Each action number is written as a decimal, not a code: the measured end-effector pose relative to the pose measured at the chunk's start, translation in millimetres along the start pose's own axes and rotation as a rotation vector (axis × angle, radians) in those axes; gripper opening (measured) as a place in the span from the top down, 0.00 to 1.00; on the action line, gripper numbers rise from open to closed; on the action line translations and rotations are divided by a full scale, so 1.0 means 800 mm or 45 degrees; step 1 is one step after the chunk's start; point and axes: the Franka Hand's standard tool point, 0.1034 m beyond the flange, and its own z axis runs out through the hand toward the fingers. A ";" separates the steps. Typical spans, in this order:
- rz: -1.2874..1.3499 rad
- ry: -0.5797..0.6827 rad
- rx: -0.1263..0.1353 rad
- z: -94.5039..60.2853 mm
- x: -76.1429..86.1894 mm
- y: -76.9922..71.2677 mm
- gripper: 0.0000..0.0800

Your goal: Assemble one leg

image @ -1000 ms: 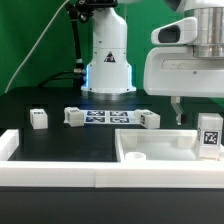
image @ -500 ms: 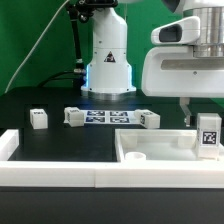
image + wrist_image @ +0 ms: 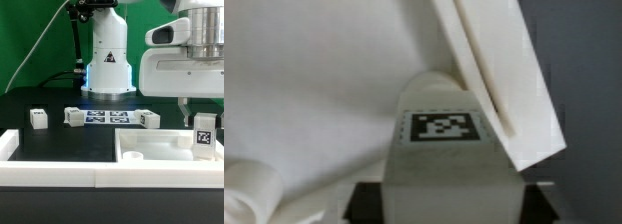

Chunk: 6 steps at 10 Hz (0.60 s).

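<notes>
While the end effector (image 3: 200,112) clamps the leg (image 3: 203,132) by its upper end, the post stands on the tabletop (image 3: 150,143) corner at the exterior view's right. It looks light, stiff and smooth. Its flat opposite faces suit the grip, though it may slip.

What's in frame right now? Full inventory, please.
held leg: 1, white with a black-and-white tag, gripped on the tabletop's end at the exterior view's right
tabletop: 1, white, tray-like, near side of the table towards the exterior view's right
loose legs: 3, white with tags, in a row across the table
marker board: 1, white with black tags, flat in front of the arm base
border bars: white, along the near edge, count unclear
table: 1, black
backdrop: green, behind
arm base: 1, white, rear centre
hand: 1, white, closed on the held leg
</notes>
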 end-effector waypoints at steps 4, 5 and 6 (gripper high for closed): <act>0.611 -0.008 0.017 0.002 -0.002 0.002 0.64; 0.843 0.002 0.034 0.003 -0.004 0.002 0.64; 1.096 0.018 0.061 0.003 -0.008 0.002 0.63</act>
